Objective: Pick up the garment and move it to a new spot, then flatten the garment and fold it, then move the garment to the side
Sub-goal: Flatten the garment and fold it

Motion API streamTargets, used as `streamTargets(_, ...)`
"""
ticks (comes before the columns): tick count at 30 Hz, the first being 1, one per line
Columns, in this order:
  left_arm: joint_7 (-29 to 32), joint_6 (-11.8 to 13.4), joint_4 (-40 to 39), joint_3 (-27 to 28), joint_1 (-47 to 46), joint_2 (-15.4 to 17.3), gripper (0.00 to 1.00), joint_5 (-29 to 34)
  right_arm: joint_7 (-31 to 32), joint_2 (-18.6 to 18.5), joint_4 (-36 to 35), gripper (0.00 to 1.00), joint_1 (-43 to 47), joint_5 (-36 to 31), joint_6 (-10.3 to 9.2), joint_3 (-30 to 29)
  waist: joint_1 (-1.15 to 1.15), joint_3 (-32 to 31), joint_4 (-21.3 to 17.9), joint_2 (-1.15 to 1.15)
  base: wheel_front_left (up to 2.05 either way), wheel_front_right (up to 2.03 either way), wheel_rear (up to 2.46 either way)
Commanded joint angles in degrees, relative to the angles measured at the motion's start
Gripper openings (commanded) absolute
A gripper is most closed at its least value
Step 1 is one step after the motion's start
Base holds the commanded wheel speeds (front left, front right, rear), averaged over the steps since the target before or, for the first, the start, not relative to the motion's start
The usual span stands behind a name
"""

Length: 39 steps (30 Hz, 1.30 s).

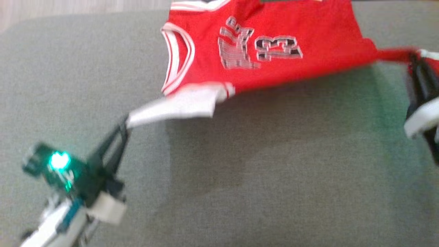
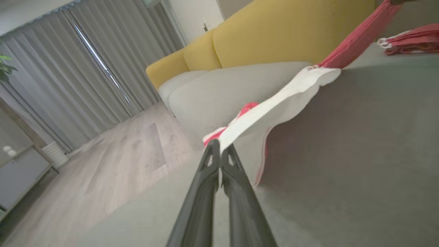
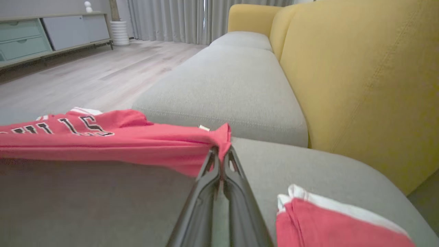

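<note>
Grey sofa cushion (image 1: pixel 274 178) lies beneath everything. At eight o'clock in the head view, the left pincer (image 1: pixel 125 124) is pressed together on a white corner of the red garment (image 1: pixel 281 65). The garment, numbers facing up, stretches from there toward twelve and two o'clock, its near edge lifted and casting a shadow on the cushion. At three o'clock the right pincer (image 1: pixel 415 58) pinches a red corner. Another folded red cloth (image 3: pixel 329 223) rests at five o'clock in the right wrist view.
</note>
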Motion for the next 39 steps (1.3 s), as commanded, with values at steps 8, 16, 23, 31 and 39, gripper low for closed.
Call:
streamTargets(8,-0.06,2.87,-2.6,0.97,9.38,2.15,0.0,-3.8,-0.78,-2.75,-7.41,0.0,16.72,0.61,0.39,-3.94,0.02,-3.16,-0.27,0.0,0.0,0.0,0.0)
streamTargets(16,0.82,4.18,-3.94,0.01,15.65,1.84,0.0,-6.51,0.59,-0.5,-14.77,0.0,28.29,-1.95,0.39,-10.86,0.02,-5.53,-1.34,0.0,0.0,0.0,0.0)
streamTargets(23,1.86,3.71,-5.66,-0.46,15.88,2.62,0.0,-6.9,4.03,1.47,-20.9,0.0,32.4,-4.92,0.39,-16.29,0.02,-5.75,-1.6,0.0,0.0,0.0,0.0)
streamTargets(31,1.83,1.02,-3.22,0.02,5.41,1.04,0.0,-5.06,7.96,3.37,-24.6,0.0,31.04,-6.29,0.39,-21.28,0.02,-2.54,-0.6,0.0,0.0,0.0,0.0)
streamTargets(39,1.58,-3.44,4.66,-0.46,-9.85,-2.38,0.0,-2.24,10.38,4.29,-24.54,0.0,24.64,-7.29,0.39,-21.55,0.02,2.2,-0.52,0.0,0.0,0.0,0.0)
